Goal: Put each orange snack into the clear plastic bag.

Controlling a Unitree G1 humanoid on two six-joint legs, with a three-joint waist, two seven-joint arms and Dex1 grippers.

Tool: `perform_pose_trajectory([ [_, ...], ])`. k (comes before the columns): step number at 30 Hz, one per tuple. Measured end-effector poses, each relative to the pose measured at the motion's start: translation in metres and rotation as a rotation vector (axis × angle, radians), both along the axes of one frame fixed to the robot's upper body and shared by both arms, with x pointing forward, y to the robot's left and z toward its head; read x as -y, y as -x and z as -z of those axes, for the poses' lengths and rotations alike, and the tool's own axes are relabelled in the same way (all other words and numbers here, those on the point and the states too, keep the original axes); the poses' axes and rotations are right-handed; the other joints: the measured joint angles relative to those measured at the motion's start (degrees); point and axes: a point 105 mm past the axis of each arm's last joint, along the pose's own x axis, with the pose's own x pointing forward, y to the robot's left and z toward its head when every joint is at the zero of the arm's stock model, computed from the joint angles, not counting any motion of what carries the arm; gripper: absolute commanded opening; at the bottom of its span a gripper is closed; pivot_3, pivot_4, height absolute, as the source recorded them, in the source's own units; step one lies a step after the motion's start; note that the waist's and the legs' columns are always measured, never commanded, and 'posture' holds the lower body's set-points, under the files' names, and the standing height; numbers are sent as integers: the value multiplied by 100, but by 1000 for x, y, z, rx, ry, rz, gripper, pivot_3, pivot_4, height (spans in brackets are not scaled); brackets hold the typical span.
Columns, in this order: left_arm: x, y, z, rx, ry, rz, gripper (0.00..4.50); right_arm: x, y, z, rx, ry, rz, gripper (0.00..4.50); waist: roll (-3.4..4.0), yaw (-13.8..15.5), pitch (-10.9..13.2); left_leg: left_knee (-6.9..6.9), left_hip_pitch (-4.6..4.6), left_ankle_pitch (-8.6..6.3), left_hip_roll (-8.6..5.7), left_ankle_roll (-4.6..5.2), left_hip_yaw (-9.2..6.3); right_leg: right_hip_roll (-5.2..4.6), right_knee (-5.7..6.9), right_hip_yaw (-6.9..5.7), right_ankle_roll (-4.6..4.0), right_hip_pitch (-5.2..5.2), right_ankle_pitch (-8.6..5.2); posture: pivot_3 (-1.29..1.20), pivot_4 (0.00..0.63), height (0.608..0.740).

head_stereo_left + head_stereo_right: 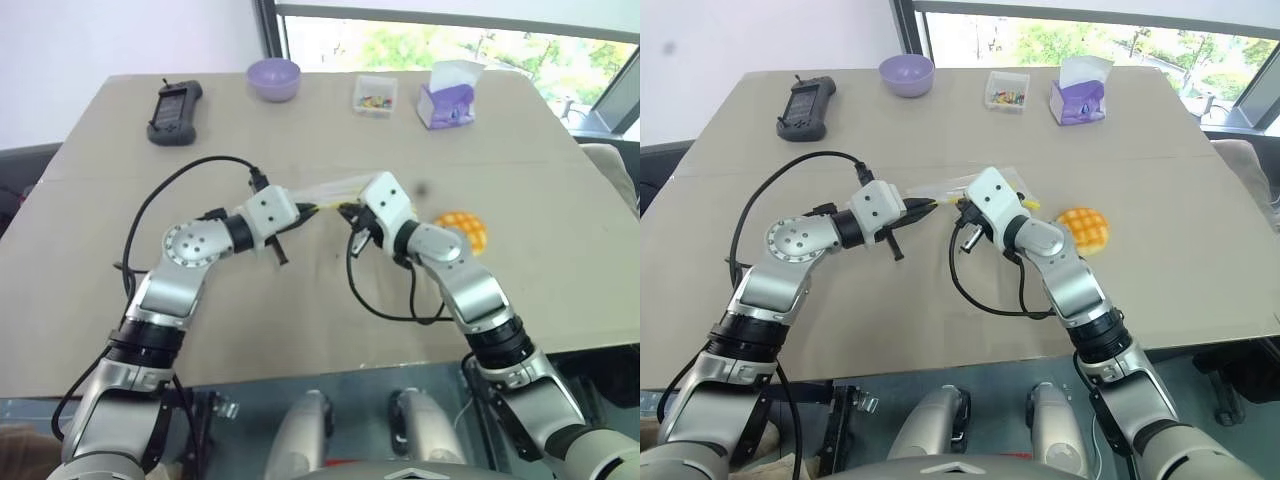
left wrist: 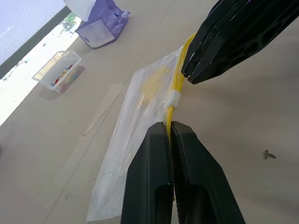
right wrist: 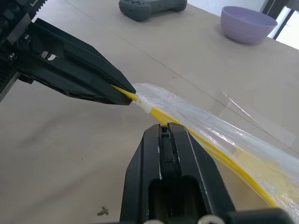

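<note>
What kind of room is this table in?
Probably an office or lab room: a large beige table by a big window, with a handheld controller, tissue box and purple bowl on it.

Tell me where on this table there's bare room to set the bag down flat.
Bare: the near strip of the table in front of both grippers, and the stretch between the black controller and the left gripper. Crowded: the far edge, with purple bowl, small clear box and tissue box; the orange snack borders the right.
</note>
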Motion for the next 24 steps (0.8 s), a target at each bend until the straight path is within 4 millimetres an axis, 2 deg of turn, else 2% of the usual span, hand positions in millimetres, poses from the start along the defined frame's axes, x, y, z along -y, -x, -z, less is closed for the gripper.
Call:
perform_pose_trajectory([
  [8,0,6,9,-25,-9,18,0,1,-1,0,-1,-2,6,32,0,0,0,0,1,0,1,0,0,0,1,0,0,0,0,0,150,740],
  [24,10,17,12,-33,21,67,0,5,-2,8,-37,28,15,32,0,3,0,1,1,0,1,0,1,0,3,0,0,0,0,0,150,740],
])
